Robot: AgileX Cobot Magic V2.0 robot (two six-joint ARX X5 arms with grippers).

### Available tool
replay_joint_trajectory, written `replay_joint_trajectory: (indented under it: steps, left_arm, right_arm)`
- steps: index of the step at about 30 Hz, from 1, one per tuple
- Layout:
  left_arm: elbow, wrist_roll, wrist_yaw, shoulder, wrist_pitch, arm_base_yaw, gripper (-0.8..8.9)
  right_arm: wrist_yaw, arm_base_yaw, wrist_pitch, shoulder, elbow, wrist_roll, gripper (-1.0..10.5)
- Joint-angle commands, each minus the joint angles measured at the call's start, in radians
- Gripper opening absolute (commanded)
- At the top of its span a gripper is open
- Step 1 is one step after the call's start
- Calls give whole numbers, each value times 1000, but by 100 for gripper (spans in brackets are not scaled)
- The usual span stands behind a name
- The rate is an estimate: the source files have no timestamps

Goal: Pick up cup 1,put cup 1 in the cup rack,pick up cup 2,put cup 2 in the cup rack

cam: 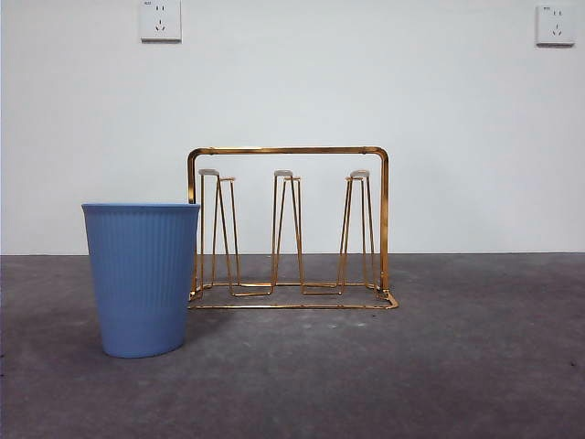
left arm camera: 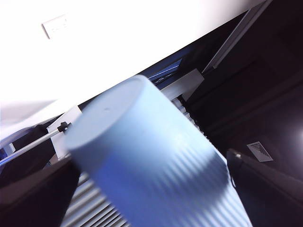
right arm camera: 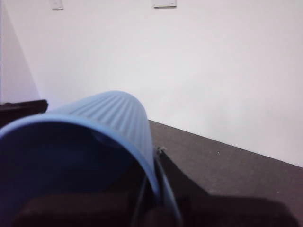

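Standing upright on the table (cam: 457, 366), a blue ribbed cup (cam: 142, 279) sat at 9 o'clock of the gold cup rack (cam: 288, 150), just beside it. The left gripper (left arm camera: 151, 189) had its jaws open around another blue cup (left arm camera: 142, 142). The right gripper (right arm camera: 142, 203) clamped the same cup (right arm camera: 94, 123) at its rim. Marks on the wall socket (cam: 160, 20) were too small to read.

No legible text on cups, rack or wall sockets

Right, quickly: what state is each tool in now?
Left tool: open around first blue cup.
Right tool: shut on same blue cup, at its rim.
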Motion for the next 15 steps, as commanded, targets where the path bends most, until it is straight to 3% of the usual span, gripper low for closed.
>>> replay_joint_trajectory:
  steps: [1,3,8,12,15]
  left_arm:
    - [3,-3,3,2,16,-2,677]
    - [3,-9,3,2,19,-2,676]
    - [3,-13,4,2,21,-2,435]
    - [3,-13,4,2,21,-2,427]
    - [3,-13,5,2,21,-2,309]
  right_arm:
    - [-3,10,6,16,-3,-3,-12]
    - [-3,10,9,22,-3,-6,-12]
    - [-3,10,5,29,-3,-6,-12]
    - [-3,10,-11,28,-3,-7,-12]
    - [-3,10,-44,28,-3,-15,-12]
